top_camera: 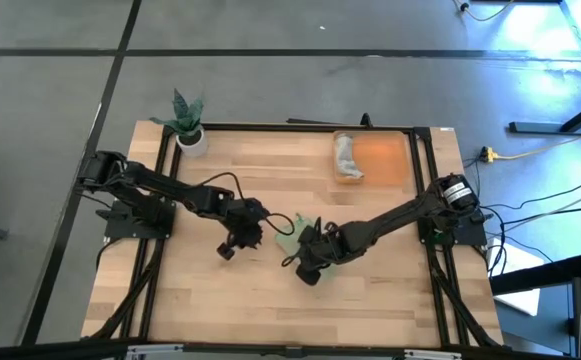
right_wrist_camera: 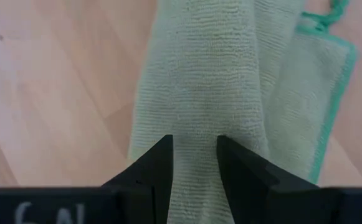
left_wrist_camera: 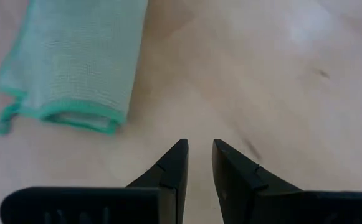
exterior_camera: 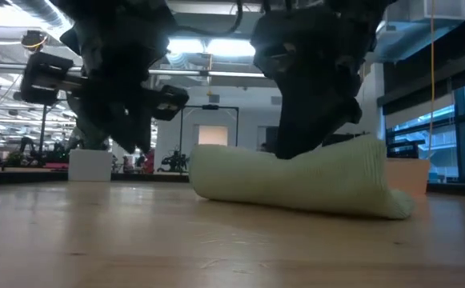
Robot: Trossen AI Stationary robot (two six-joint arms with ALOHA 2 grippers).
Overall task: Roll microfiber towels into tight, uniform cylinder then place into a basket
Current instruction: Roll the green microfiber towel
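The light green towel (top_camera: 292, 238) lies loosely rolled on the table's middle; it also shows in the low view (exterior_camera: 296, 184) and the right wrist view (right_wrist_camera: 205, 81). My right gripper (top_camera: 310, 256) is part open just above it. My left gripper (top_camera: 240, 238) hangs just left of the towel over bare wood, fingers (left_wrist_camera: 199, 152) shut but for a narrow gap and holding nothing. The towel's edge-trimmed end (left_wrist_camera: 75, 115) lies ahead of it. The light grey towel (top_camera: 347, 156) lies rolled in the orange basket (top_camera: 385, 160) at the far right. My right gripper has its two fingers apart over the green towel's roll (right_wrist_camera: 196, 134). The fingers come from above, pointing down. The towel rests on the table along its underside (exterior_camera: 296, 210); whether any layers are held between the fingers, and how many, I cannot tell.
A small white plant pot (top_camera: 191, 138) stands at the table's far left corner. Bare wood (top_camera: 300, 310) stretches along the near side of the table. A dark frame rail (top_camera: 420, 170) runs along the right side by the basket.
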